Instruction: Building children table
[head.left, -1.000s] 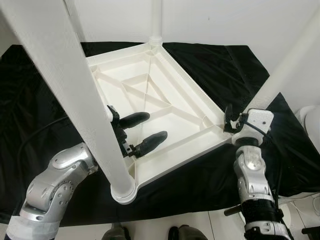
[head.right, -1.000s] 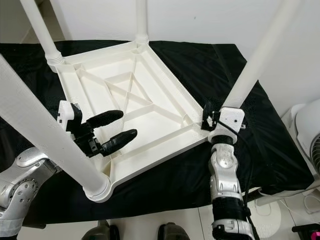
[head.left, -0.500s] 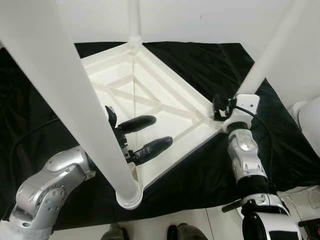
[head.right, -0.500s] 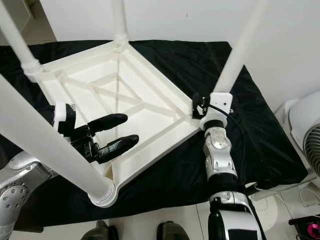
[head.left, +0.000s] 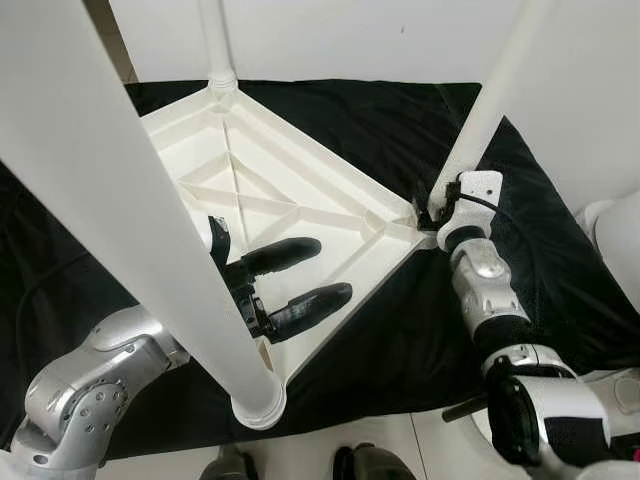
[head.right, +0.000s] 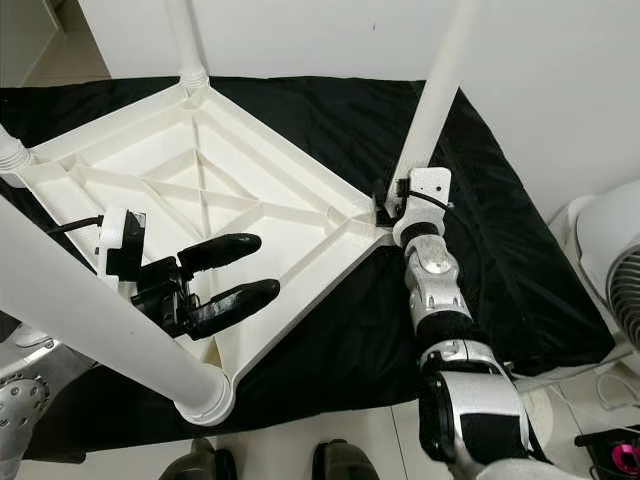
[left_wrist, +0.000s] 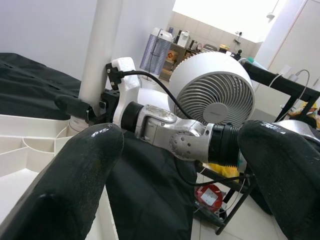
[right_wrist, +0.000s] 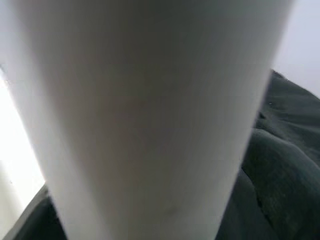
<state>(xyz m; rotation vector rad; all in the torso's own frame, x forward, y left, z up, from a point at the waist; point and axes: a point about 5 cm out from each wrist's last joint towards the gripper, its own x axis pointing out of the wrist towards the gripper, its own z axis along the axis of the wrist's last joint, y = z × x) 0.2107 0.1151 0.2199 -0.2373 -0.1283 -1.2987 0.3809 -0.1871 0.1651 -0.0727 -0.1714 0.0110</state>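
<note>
1. The white children's table (head.right: 200, 190) lies upside down on a black cloth (head.right: 330, 330), ribbed underside up, legs standing from its corners.
2. Left end effector (head.right: 235, 268) hovers over the underside just beside the near leg (head.right: 110, 330), fingers spread apart, holding nothing.
3. Right end effector (head.right: 392, 208) sits pressed against the base of the right corner leg (head.right: 435, 95); whether its fingers are clamped there, I cannot tell.
4. A white fan (left_wrist: 212, 87) stands behind the right arm.
</note>
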